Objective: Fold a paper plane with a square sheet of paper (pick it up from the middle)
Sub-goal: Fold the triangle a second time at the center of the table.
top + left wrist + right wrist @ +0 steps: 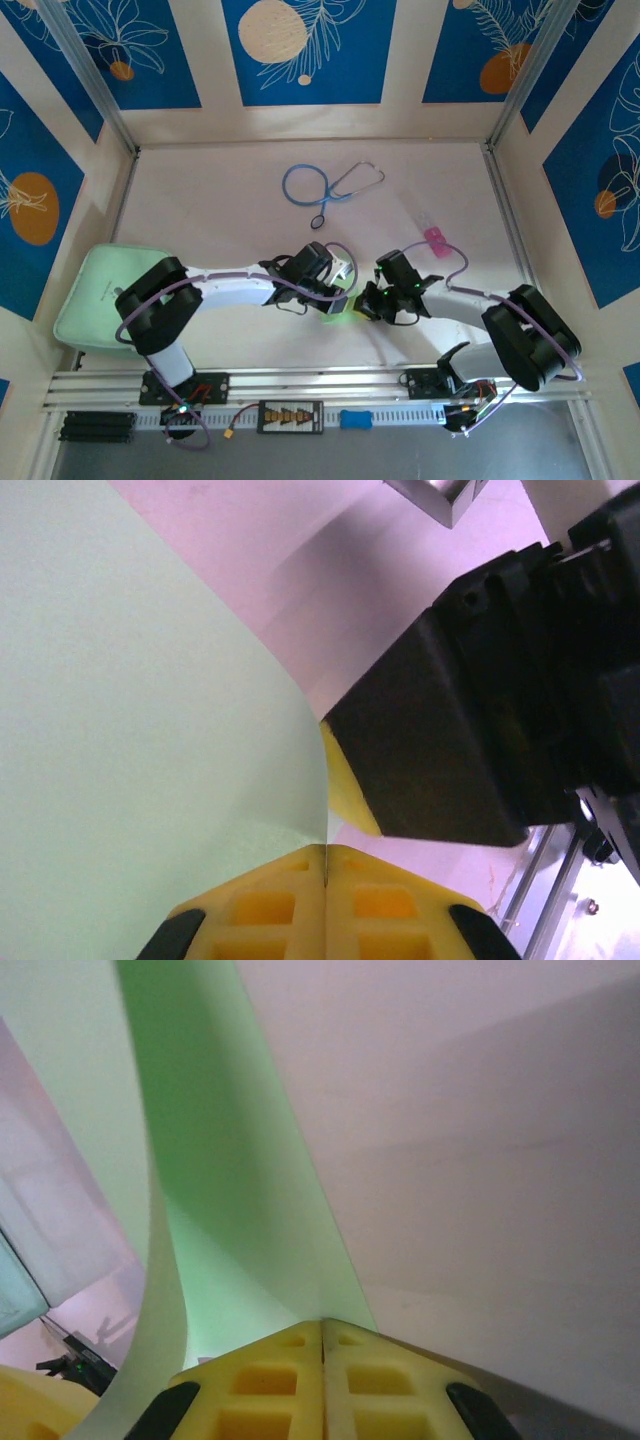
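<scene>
- Pinching is confirmed at the left gripper (326,852). Its yellow pads are pressed together, with an edge of the square sheet of paper (150,730) caught in the seam between them.
- The right gripper (322,1326) also has its pads pressed together on the same sheet. The paper rises from that seam as a curved, folded band.
- Both grippers meet almost tip to tip on the near side of the stethoscope (330,185), well apart from it. The sheet sits between and just under them. Whether it clears the table (220,210) cannot be told.
- A mint-green pad (100,295) lies far left of the stethoscope, nearer the arm bases. A small pink item (432,237) lies to the stethoscope's right. Neither touches the sheet.
- Handling judgement: the sheet is very light, thin and limp. It bows freely and creases readily, and it would likely tear or slip if the two grips pulled apart.
- Recommended hold: along an edge or crease, with the pads flat and close to the fold line.
</scene>
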{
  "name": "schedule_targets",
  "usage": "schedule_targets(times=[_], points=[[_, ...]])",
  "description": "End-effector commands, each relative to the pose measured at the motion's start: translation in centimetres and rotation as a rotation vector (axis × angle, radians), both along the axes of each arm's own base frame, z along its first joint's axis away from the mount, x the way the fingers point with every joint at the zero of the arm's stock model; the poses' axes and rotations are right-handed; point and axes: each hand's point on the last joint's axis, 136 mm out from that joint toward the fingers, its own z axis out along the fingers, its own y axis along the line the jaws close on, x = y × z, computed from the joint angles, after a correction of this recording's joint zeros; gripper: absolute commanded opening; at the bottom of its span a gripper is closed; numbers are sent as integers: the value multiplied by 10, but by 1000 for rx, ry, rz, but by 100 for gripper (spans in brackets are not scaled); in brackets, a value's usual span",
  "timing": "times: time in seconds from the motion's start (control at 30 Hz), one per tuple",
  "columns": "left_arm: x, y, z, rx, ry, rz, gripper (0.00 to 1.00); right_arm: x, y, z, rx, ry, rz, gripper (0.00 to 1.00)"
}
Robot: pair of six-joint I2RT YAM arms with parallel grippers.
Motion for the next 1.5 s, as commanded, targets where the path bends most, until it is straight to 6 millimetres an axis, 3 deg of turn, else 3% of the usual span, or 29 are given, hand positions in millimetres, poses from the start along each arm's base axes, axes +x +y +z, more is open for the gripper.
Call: schedule_targets(times=[0.0, 0.3, 0.83, 1.1, 1.47], points=[[5, -6, 3, -47, 35, 38, 0, -1, -7, 3, -11, -3, 47, 9], [8, -9, -5, -54, 60, 71, 1, 6, 5, 25, 102, -73, 10, 11], [9, -5, -4, -42, 50, 69, 0, 2, 8, 4, 84, -24, -14, 9], [15, 5, -8, -4, 42, 75, 0, -10, -12, -19, -46, 54, -27, 9], [24, 26, -23, 96, 16, 78, 3, -7, -3, -9, -17, 31, -5, 8]])
